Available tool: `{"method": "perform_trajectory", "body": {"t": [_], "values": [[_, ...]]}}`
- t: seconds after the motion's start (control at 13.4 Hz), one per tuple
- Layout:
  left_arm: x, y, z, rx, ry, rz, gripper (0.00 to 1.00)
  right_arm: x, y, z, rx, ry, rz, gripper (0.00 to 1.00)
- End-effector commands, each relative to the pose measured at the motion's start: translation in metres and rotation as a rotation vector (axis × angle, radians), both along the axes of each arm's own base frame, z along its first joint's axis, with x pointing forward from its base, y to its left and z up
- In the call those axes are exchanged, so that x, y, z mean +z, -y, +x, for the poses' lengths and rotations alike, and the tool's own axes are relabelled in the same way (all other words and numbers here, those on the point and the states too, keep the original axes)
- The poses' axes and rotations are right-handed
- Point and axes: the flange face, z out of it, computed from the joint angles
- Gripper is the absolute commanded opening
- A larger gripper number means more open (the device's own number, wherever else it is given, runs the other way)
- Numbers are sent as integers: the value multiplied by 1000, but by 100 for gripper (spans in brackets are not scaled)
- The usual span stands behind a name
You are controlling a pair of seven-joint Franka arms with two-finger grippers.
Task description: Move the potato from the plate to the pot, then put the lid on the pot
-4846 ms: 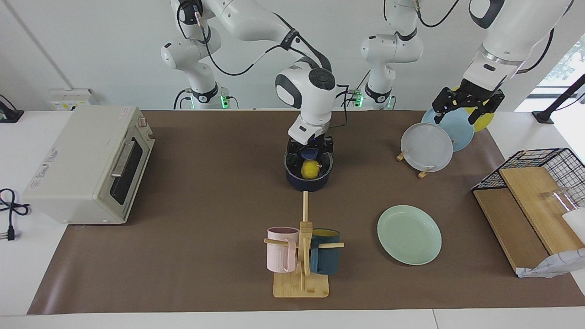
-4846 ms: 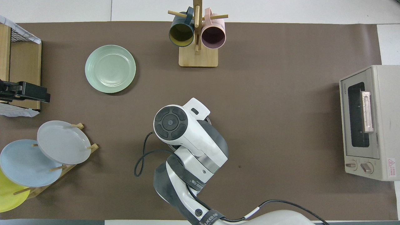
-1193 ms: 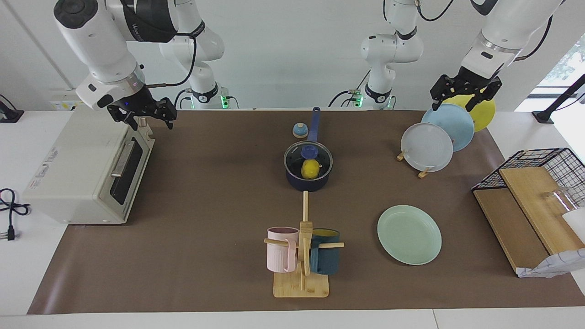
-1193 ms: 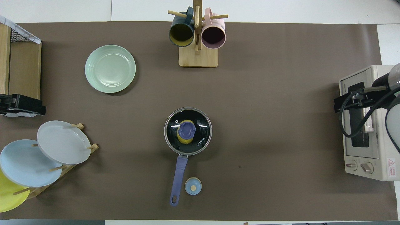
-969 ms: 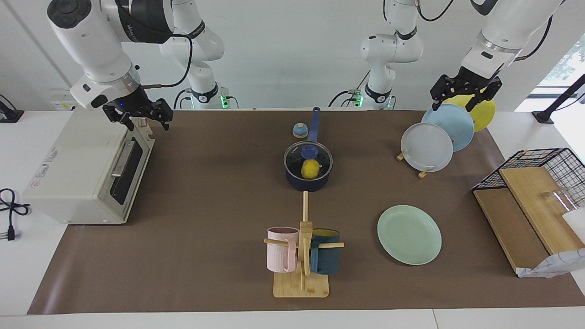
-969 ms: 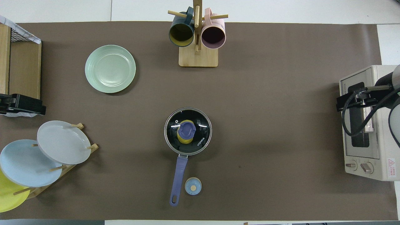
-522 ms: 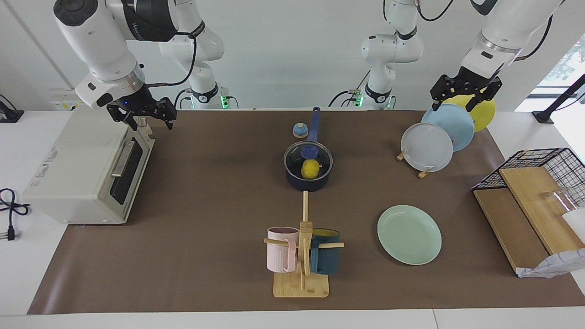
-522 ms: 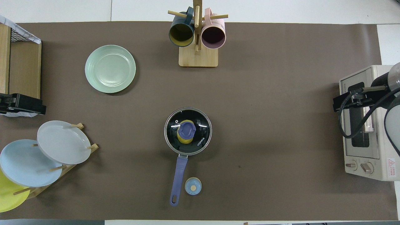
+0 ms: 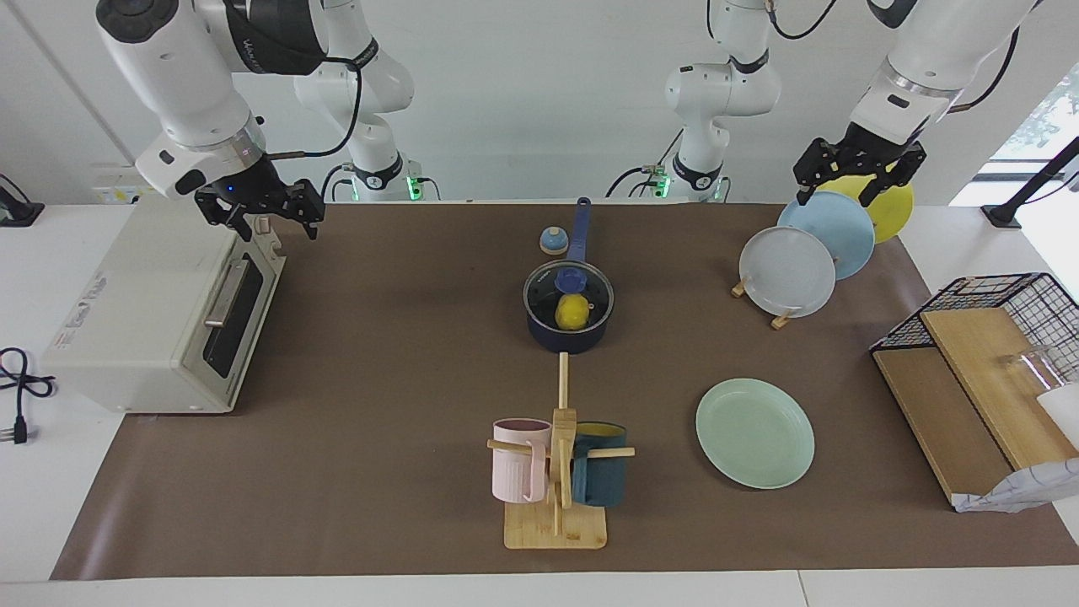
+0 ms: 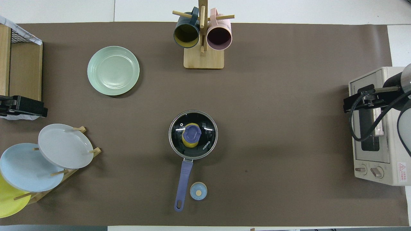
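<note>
Judging the job finished, I saw the potato [image 9: 572, 312] inside the pot [image 9: 570, 337] mid-table, the lid [image 10: 193, 134] seated, the plate [image 9: 754, 432] bare. Left gripper [image 9: 851, 173] over the plate rack [image 9: 780, 319] and right gripper [image 9: 261, 211] over the toaster oven [image 9: 152, 312] hung open-fingered, empty.

My arms: glossy white shells, dark grey joint caps, black cables looped outside. Black right gripper [image 9: 261, 215] and left gripper [image 9: 858, 173]. Green base lights.
</note>
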Motion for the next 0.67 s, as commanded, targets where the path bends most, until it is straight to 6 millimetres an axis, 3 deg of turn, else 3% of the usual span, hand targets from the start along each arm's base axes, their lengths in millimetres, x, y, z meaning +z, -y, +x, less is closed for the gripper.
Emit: {"method": "perform_trajectory", "body": {"t": [0.0,0.6], "values": [[-1,0,-7,4,15,20,100,2,10,1,5,0,12,100],[-1,1,-7,3,15,20,100,8,12,2,0,27,4,100]]}}
